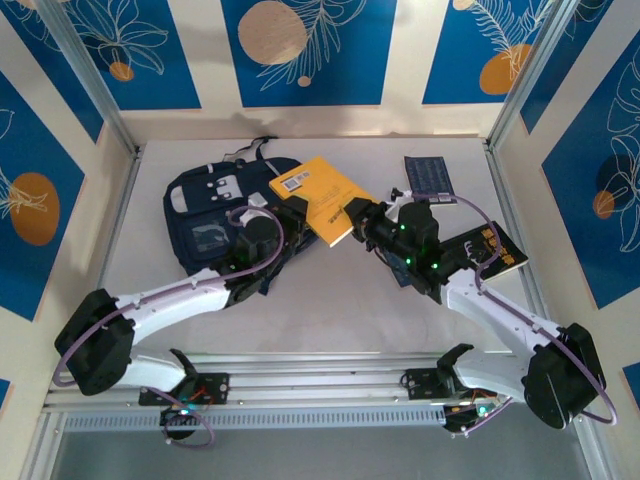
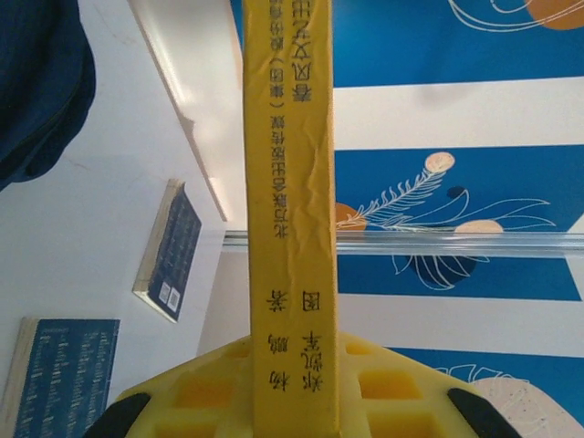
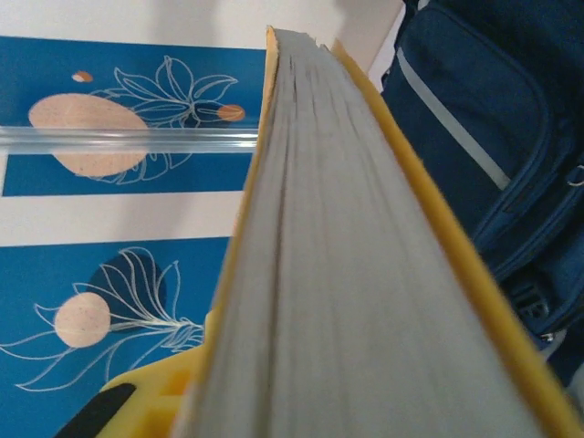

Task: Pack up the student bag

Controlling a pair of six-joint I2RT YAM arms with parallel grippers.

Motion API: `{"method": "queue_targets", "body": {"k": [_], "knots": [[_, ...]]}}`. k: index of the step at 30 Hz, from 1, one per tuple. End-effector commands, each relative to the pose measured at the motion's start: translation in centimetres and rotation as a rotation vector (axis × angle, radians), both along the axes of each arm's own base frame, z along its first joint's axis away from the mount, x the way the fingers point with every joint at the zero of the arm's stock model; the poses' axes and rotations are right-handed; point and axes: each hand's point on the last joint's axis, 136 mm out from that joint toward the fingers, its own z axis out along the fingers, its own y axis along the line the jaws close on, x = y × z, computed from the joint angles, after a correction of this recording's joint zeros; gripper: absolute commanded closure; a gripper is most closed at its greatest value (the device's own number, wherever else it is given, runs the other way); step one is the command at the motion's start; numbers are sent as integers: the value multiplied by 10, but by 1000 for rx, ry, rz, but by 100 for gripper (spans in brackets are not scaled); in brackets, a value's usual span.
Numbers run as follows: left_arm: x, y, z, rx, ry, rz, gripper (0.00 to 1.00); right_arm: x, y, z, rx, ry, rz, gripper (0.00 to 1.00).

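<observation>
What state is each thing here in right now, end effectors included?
student bag, lying flat, front up.
yellow book, closed, gripped at both ends.
left end effector, shut on the yellow book.
right end effector, shut on the yellow book.
blue booklet, closed, lying flat.
dark book, closed, lying flat.

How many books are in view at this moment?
3. A yellow book held mid-table beside the student bag; a blue book at the back right; a dark book partly under the right arm. Others could be hidden.

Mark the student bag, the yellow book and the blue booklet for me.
student bag (image 1: 200, 225): top view, front panel.
yellow book (image 1: 322, 200): top view, cover middle.
blue booklet (image 1: 428, 177): top view, cover middle.
</observation>
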Motion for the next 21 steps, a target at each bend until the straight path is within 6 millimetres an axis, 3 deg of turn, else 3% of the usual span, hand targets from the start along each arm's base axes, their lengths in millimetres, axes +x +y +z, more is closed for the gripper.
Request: {"method": "queue_targets", "body": {"k": [1, 3, 8, 14, 17, 21], "knots": [[-12, -11, 0, 25, 5, -65, 94, 8, -7, 30, -42, -109, -46, 93], [-13, -9, -1, 69, 1, -66, 80, 5, -15, 22, -117, -85, -65, 100], [-17, 6, -13, 238, 15, -73, 45, -6, -49, -6, -308, -7, -91, 100], [-7, 18, -31, 601, 84, -240, 40, -28, -89, -23, -496, 0, -104, 100], [13, 33, -52, 647, 171, -279, 37, -40, -94, -23, -543, -50, -31, 100], [54, 41, -74, 710, 211, -368, 36, -54, -96, -24, -472, -83, 39, 100]]}}
